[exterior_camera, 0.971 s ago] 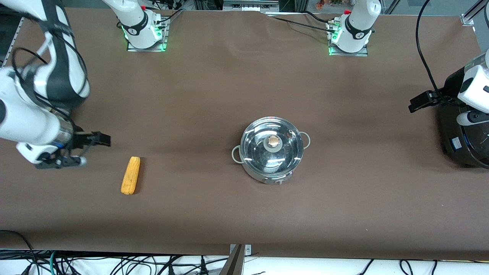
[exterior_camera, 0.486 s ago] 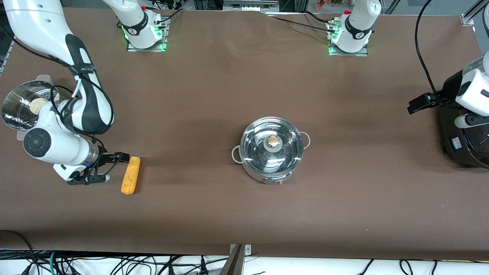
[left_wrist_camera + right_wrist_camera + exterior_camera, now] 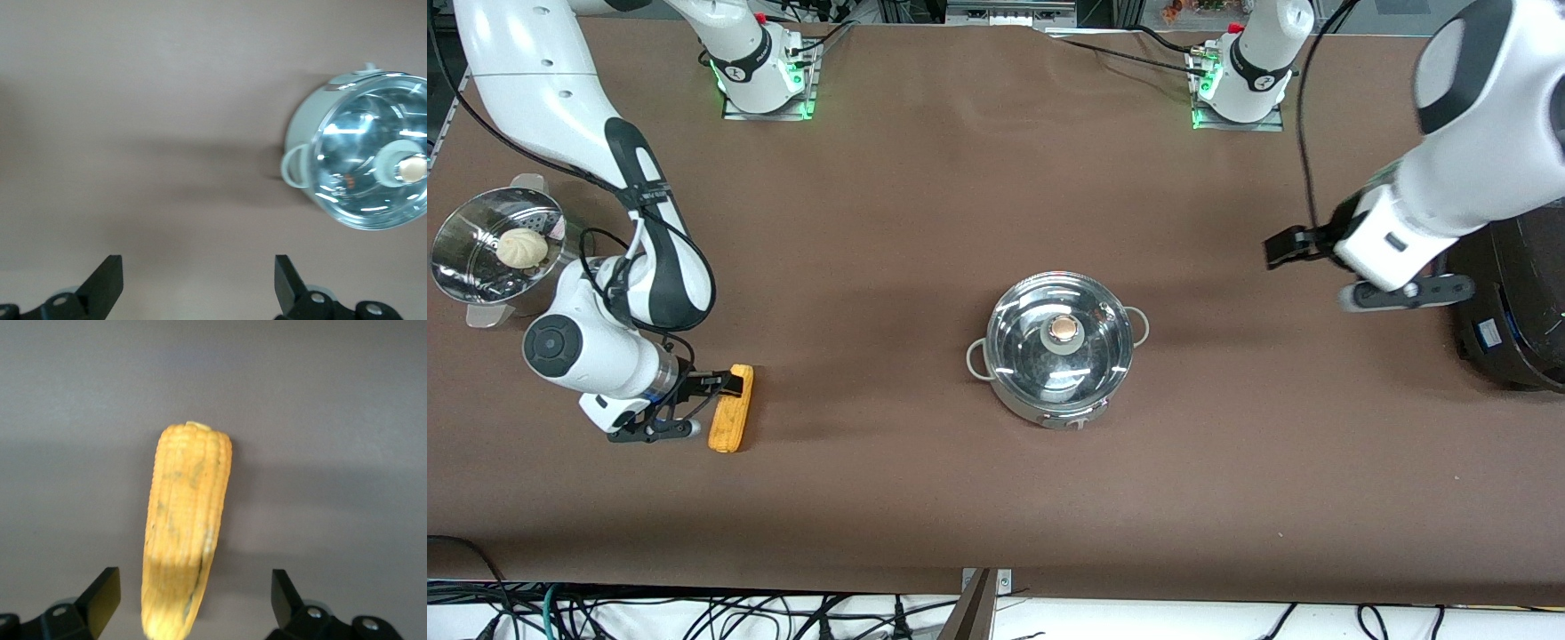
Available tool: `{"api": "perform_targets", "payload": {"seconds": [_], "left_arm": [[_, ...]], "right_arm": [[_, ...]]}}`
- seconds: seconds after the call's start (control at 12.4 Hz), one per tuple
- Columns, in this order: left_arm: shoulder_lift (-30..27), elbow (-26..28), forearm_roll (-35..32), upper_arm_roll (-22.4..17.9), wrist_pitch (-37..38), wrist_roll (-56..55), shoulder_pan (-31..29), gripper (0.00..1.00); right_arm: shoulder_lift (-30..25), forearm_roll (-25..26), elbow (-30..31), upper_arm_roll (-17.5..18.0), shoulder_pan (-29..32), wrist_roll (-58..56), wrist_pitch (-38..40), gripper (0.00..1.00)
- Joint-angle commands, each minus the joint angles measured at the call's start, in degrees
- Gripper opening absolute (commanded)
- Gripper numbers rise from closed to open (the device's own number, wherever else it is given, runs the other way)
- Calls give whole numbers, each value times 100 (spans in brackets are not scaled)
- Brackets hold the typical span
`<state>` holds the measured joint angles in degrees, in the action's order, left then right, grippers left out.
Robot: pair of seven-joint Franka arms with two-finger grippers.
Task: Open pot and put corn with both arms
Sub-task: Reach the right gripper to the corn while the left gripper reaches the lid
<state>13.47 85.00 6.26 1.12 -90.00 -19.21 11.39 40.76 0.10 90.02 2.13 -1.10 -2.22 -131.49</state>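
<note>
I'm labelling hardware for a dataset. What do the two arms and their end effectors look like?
Both arms, the right arm and the left arm, are glossy white rounded segments with black joint bands and loose black cables. Each end effector, right and left, is black with two flat fingers.

Colour and pattern record: table items and grippers.
Corn [image 3: 731, 408]: yellow-orange, rows of kernels, a few dark flecks, lying between the right gripper's [image 3: 190, 603] black spread fingers. Pot [image 3: 1060, 349]: shiny steel, pale grey loop handles, clear glass lid with grey-and-copper knob, below the left gripper [image 3: 199, 290], whose fingers are black and spread. Table [image 3: 925, 204]: plain brown. Steamer pot [image 3: 494, 244]: perforated steel, pale bun [image 3: 520, 247] inside. Cooker [image 3: 1516, 302]: black.
</note>
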Motion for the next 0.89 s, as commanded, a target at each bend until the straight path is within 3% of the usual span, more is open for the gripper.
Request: {"api": "perform_targets", "payload": {"seconds": [0.0,0.16,0.32,0.81], "left_arm": [[708,-650,305,-50,88,-581,362,100],[990,-721,306,-50,-121,-1371,844,100],[1323,-730,314,-59,-805,-1935,1302,100],[2124,-1046,315,-50,-1616,-2500,1901,100]], "right_arm": [[248,-89,-239,16,-4,11,-306,100],[397,-98,-511,16,-92,2,-360,100],[511,-98,-669,16,-127,2,-368,100],[723,-185,-705,16,-136,20,-588,100]]}}
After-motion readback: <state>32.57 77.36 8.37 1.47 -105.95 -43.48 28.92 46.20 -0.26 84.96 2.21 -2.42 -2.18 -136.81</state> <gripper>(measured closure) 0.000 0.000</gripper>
